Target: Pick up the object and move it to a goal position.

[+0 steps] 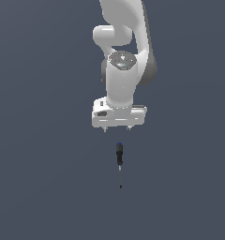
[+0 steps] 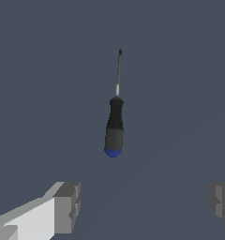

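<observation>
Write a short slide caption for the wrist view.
Open gripper hovering short of the screwdriver lying on the plain grey floor.

Surface finishes — screwdriver and gripper
Screwdriver (image 2: 114, 125): matt black handle, blue cap, dull metal shaft. Gripper (image 2: 143, 206): smooth white body, matt grey pads (image 2: 67, 206).

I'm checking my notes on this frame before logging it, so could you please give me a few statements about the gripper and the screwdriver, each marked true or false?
1. The gripper is shut on the screwdriver. False: its fingers are spread wide and hold nothing.
2. The screwdriver lies apart from the gripper. True.
3. The handle's end cap is red. False: it is blue.
4. The cap end points toward the gripper and the shaft tip away from it. True.
5. A second tool lies beside the screwdriver. False: only one tool shows.
</observation>
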